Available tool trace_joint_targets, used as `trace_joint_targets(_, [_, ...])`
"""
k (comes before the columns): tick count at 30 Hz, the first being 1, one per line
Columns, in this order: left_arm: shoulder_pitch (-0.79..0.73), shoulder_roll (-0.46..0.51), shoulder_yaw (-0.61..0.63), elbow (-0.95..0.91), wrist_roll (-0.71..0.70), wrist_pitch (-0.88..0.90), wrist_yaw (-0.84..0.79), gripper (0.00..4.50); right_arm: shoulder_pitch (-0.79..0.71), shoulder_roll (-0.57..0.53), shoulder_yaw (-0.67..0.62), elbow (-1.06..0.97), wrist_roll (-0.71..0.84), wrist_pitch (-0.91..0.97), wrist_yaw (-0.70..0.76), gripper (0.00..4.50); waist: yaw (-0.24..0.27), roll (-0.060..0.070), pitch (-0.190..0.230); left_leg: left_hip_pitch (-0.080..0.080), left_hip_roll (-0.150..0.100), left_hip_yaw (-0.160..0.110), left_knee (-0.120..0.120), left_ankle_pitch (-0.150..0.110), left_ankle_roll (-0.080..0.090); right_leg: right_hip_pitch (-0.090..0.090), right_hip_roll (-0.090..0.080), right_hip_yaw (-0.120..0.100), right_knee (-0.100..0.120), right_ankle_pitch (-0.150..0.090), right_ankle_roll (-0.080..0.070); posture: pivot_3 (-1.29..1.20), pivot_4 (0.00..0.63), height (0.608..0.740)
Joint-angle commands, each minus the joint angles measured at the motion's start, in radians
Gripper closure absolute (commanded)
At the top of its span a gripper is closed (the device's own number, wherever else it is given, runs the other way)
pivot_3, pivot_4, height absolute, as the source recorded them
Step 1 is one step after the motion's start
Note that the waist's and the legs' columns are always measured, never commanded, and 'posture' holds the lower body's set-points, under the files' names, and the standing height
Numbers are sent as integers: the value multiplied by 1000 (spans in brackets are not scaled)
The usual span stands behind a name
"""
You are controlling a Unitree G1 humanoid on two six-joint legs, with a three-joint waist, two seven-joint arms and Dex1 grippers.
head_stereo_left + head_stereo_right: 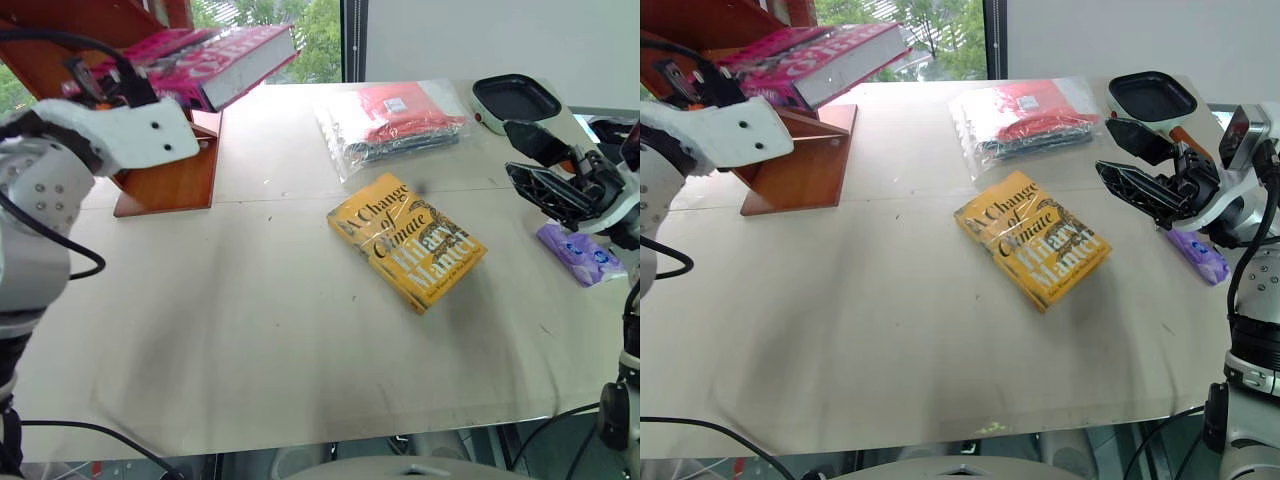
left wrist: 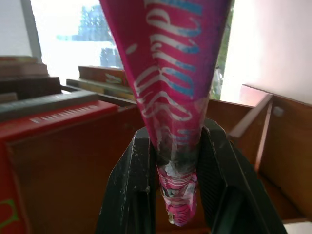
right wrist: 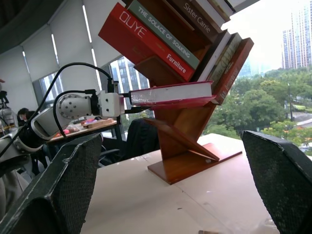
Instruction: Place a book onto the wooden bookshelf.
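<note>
We are working at the wooden bookshelf (image 3: 195, 141), the tall reddish-brown unit with slanted zigzag boards standing at the far left corner of the table (image 1: 250, 330), and our left gripper (image 2: 176, 161) is clenching the book (image 3: 171, 94) by one end, holding it flat and level in the air right at the shelf's slanted boards. From here we are judging that the job is a careful insertion: we are wanting to line the free end up with an open slot, slide it in until a board is carrying its weight, and only then let the jaws go, since a thick book pinched at one end is likely to droop or twist if we rush. Other books are already sitting in the upper slots, so we are needing to avoid nudging them. Our right gripper (image 1: 1145, 165) is hanging spread wide and empty over the table's right side, near a black pan (image 1: 1152, 98), well apart from the shelf. The yellow book (image 1: 406, 240) is lying flat mid-table and a clear bag of red things (image 1: 395, 118) beyond it; neither is in our way. As for the book itself, it is a thick bright pink paperback with white lettering, touches of blue in it, and white page edges showing along its side.
</note>
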Motion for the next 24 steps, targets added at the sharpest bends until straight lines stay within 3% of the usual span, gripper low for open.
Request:
trace_joint_targets(1, [-8, -3, 37, -96, 54, 82, -22, 3945, -24, 5, -5, -8, -3, -19, 11, 0, 0, 0, 0, 0, 0, 0, 1, 0, 0, 0, 0, 0, 0, 0, 0, 0, 150, 720])
trace_joint_targets(4, [4, -4, 42, -132, 89, 134, -49, 3945, -34, 12, 6, 3, -15, -26, 16, 0, 1, 0, 0, 0, 0, 0, 2, 0, 0, 0, 0, 0, 0, 0, 0, 0, 150, 720])
trace_joint_targets(12, [217, 130, 192, -52, 195, 251, -207, 3945, -88, 43, 40, 72, -61, -55, 59, 0, -9, 0, 0, 3, 0, 2, 2, 0, 0, -1, 1, 2, 1, 0, 0, 0, 150, 720])
trace_joint_targets(16, [76, 183, 116, 61, 165, 180, -198, 3945, -80, 64, 43, 65, -75, -68, 60, 0, 5, -1, 0, 1, -1, 1, 4, 0, 0, 0, 0, 1, 1, 0, 0, 0, 150, 720])
trace_joint_targets(24, [-95, 190, -45, 192, 137, 157, -305, 3945, -49, 76, 26, 32, -79, -85, 38, 0, -3, -1, 0, 0, -1, 0, 7, 0, 0, -1, 0, 1, 2, 0, 0, 0, 150, 720])
